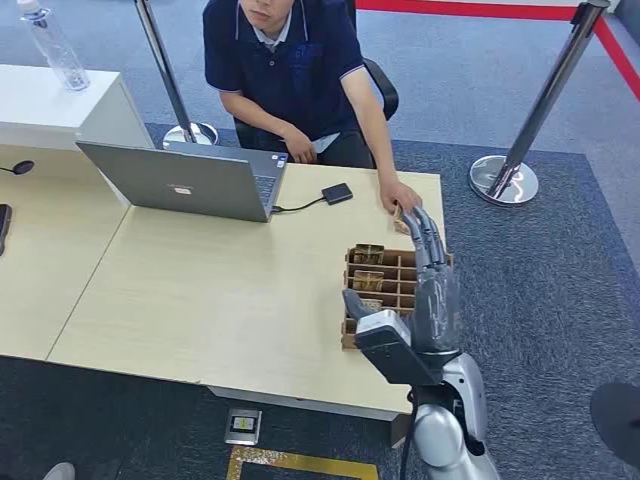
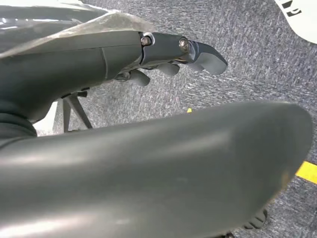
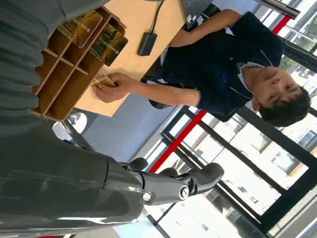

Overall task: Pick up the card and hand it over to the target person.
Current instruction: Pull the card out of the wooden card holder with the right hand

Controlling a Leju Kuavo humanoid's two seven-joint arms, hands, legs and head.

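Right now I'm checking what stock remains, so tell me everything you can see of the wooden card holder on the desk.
The wooden card holder is a low, flat tray of light brown wood or board, split by thin slats into rows of narrow compartments. It lies flat near the right end of the pale desk, close to the front edge. A few dark, greenish cards stand in its left compartments; the others look empty. The robot's right hand hovers over its right side, hiding part of it. The person's hand rests on the desk just beyond it.

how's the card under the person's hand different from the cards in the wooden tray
The card under the person's hand lies flat on the table, outside the wooden tray, partly covered by the person's hand. The tray cards stand in slots, untouched. It looks tan-orange, while the tray cards show a dark green-gold print.
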